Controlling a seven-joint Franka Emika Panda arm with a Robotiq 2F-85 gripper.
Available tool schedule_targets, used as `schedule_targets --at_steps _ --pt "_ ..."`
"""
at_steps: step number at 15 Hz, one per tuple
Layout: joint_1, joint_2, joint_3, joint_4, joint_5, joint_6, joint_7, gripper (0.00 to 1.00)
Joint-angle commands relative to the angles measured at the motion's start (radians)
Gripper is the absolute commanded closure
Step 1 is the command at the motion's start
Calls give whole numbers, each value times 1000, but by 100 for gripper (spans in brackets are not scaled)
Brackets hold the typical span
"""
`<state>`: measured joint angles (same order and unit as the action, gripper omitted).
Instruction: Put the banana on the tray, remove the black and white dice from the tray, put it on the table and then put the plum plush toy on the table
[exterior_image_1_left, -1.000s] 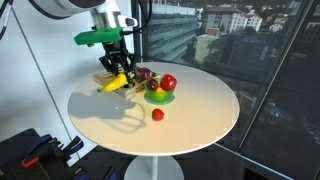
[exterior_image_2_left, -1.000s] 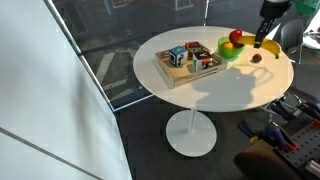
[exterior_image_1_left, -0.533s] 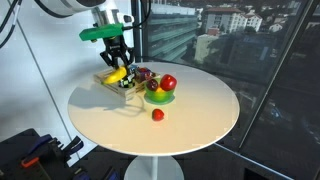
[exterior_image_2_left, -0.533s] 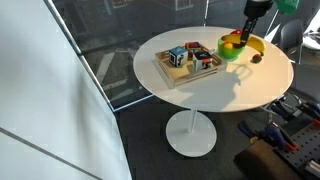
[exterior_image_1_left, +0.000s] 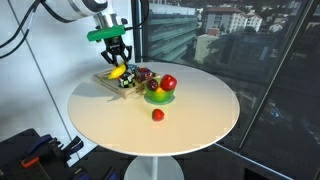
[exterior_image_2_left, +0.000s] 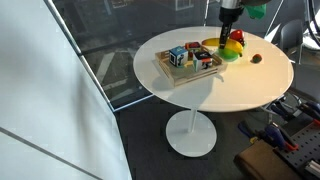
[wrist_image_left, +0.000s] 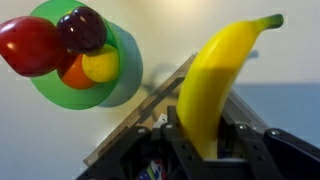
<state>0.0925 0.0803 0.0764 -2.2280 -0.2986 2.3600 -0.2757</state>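
In the wrist view the inside of the tray (wrist_image_left: 140, 118) is almost fully hidden behind the banana (wrist_image_left: 215, 75) and my hand (wrist_image_left: 205, 128). Only two wooden edges show, and the lower end of the banana is cut off between the fingers. The hand is closed on the banana and holds it in the air above the tray, at the edge toward the green bowl (wrist_image_left: 125, 60). In an exterior view the black and white dice (exterior_image_2_left: 176, 57) sits in the tray, but its pattern is too small to read well. I count one banana, one tray, one bowl, and three cubes in the tray that I can separate; further pieces there are blurred. The bowl holds four pieces: the dark plum plush toy, one red, one yellow, one orange. The bowl stands just beside the tray on the white table (exterior_image_1_left: 190, 120), and one small red piece (exterior_image_1_left: 157, 114) lies beyond the bowl from the tray.
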Motion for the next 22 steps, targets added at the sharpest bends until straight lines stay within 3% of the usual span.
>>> schedule_targets --at_steps 1,8,22 --pt "16 86 17 105 -48 -35 -30 84" --pt "51 152 51 203 -24 -70 -37 84" --pt "68 270 83 289 89 5 18 84"
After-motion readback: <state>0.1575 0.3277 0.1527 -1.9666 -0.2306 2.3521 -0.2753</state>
